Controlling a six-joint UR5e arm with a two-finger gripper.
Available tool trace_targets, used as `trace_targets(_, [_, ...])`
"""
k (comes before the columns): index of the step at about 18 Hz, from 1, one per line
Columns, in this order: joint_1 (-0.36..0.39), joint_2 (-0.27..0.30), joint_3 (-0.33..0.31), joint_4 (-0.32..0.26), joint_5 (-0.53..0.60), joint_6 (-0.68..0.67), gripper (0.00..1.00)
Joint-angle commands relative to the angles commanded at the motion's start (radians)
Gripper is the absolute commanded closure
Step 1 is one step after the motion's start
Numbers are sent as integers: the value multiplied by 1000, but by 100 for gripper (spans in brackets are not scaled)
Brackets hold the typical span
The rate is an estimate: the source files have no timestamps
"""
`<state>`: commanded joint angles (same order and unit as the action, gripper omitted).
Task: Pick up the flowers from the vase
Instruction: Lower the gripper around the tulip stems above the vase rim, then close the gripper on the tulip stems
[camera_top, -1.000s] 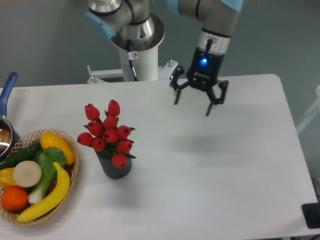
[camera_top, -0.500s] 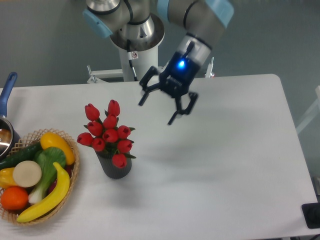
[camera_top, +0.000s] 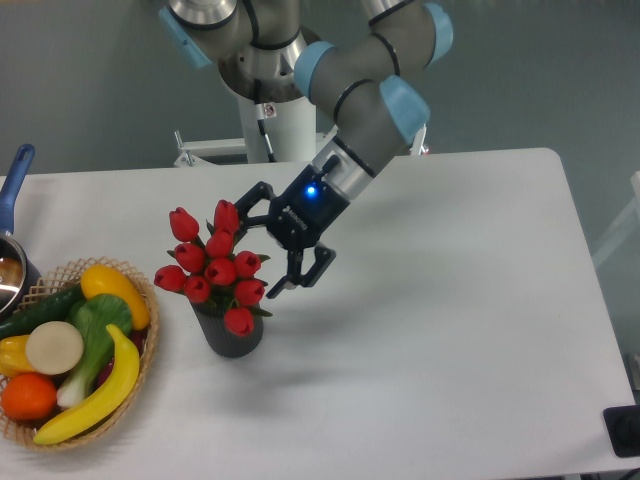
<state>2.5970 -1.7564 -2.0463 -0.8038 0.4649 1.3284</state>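
Our gripper (camera_top: 262, 245) has its fingers spread apart, empty. The red tulips (camera_top: 213, 265) stand upright in the dark vase (camera_top: 232, 335), just to the left of our fingers, so we reach sideways.

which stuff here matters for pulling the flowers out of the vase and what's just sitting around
Part of the job:
- flowers
- vase
- gripper, open beside the flowers

Just lying about:
- basket of toy fruit and vegetables, with a banana
- pot at the left edge
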Motion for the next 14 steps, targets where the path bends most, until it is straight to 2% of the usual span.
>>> trace_targets(4, [-12, -3, 2, 0, -6, 2, 2])
trace_targets(8, [-9, -5, 8, 0, -3, 0, 95])
trace_targets(9, [-8, -3, 8, 0, 3, 0, 100])
trace_targets(12, [8, 5, 12, -2, 3, -12, 100])
trace_targets(14, [9, 12, 34, -2, 1, -70, 100])
